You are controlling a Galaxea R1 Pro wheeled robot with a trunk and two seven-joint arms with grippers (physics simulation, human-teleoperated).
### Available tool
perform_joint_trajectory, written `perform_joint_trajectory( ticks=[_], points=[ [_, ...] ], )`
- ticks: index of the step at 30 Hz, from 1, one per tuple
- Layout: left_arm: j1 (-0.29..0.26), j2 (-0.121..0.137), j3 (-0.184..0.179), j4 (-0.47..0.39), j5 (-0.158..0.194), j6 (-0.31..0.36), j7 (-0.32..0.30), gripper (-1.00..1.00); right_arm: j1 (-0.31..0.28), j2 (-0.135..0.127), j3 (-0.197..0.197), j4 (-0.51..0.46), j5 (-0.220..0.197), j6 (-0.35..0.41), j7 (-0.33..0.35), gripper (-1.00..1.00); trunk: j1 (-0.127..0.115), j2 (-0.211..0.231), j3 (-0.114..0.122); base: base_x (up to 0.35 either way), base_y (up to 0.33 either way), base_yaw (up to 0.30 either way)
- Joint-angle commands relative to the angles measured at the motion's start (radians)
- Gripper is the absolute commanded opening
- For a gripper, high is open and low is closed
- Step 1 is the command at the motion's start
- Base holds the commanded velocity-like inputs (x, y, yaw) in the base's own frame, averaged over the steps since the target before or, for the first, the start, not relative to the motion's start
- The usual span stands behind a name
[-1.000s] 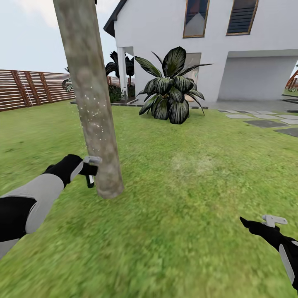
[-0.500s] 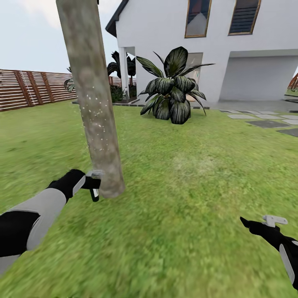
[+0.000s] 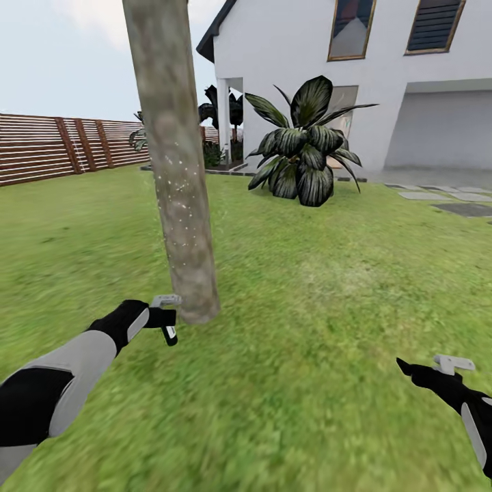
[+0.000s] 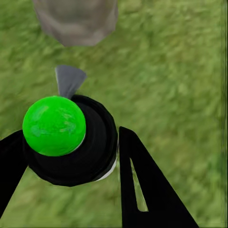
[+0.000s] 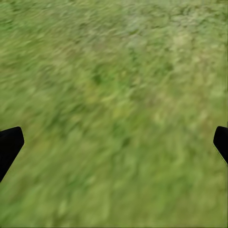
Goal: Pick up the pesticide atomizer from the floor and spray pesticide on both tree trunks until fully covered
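Observation:
One tree trunk (image 3: 179, 171), thick and beige-grey, rises from the grass floor (image 3: 307, 328) left of centre, with fine white specks on its middle part. My left gripper (image 3: 166, 322) is shut on the pesticide atomizer (image 3: 168, 332) just left of the trunk's base. Its grey spray head (image 3: 166, 299) points at the bark from close by. In the left wrist view the black bottle (image 4: 90, 152) sits between my fingers (image 4: 142, 185), a green ball on top, its nozzle (image 4: 69, 79) aimed at the trunk base (image 4: 76, 19). My right gripper (image 3: 437, 369) hovers open and empty over grass at the lower right.
A dark broad-leaved bush (image 3: 304, 147) stands before the white house (image 3: 383, 75) at the back. The brown slat fence (image 3: 61, 147) runs along the left. Grey paving slabs (image 3: 444, 201) lie at the far right. Open lawn spreads between my arms.
The camera has turned, shifting the whole picture to the right. My left gripper has lowered the atomizer along the trunk toward its base. The right arm has stayed put.

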Motion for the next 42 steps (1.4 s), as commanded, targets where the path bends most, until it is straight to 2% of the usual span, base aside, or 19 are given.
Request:
perform_joint_trajectory(
  ticks=[1,5,15,22,32,42],
  points=[
    [0.0,-0.005,-0.001,0.0,-0.002,0.0,0.0,-1.0,0.0,0.0,0.0,0.0,0.0,0.0,0.0,1.0,0.0,0.0,0.0,0.144,-0.223,0.005],
    [0.0,-0.015,-0.001,0.0,-0.002,0.001,0.0,-1.0,0.0,0.0,0.0,0.0,0.0,0.0,0.0,1.0,0.0,0.0,0.0,0.08,-0.282,0.071],
    [0.0,-0.021,-0.002,0.0,-0.002,0.003,0.001,-1.0,0.001,0.0,0.001,0.0,0.0,0.0,0.0,1.0,0.0,0.0,0.0,-0.034,-0.311,0.245],
    [0.0,-0.055,-0.001,0.0,-0.003,0.002,0.002,-1.0,0.0,0.0,0.001,0.001,0.0,0.0,0.0,1.0,0.0,0.0,0.0,-0.038,-0.308,0.255],
    [0.0,-0.058,-0.001,0.0,-0.004,0.002,0.002,-1.0,0.0,0.0,0.001,0.0,0.0,0.0,0.0,1.0,0.0,0.0,0.0,0.046,-0.334,0.243],
    [0.0,-0.059,-0.001,0.0,-0.002,0.002,0.002,-1.0,0.0,0.0,0.001,-0.001,0.0,0.0,0.0,1.0,0.0,0.0,0.0,0.14,-0.338,0.016]
  ],
)
